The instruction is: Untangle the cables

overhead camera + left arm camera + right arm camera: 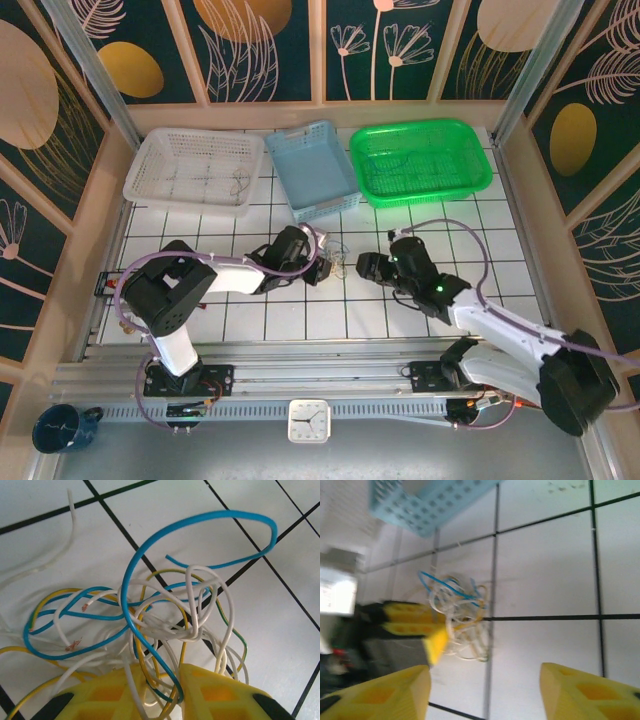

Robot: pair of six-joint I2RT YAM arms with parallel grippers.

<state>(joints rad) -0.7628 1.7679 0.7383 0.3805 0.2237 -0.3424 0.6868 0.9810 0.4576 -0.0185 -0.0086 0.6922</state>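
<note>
One tangle of cables [338,262] at mid-table, flanked by two grippers.
The blue, yellow and white wires are pinched between the fingers of the left gripper [161,682]. The right gripper [485,687] is spread wide with nothing in it. Three containers are lined along the upper edge: white basket [190,170], blue basket [312,170], green basket [425,160]. Bare tiles [400,310] are left open around the tangle.
</note>
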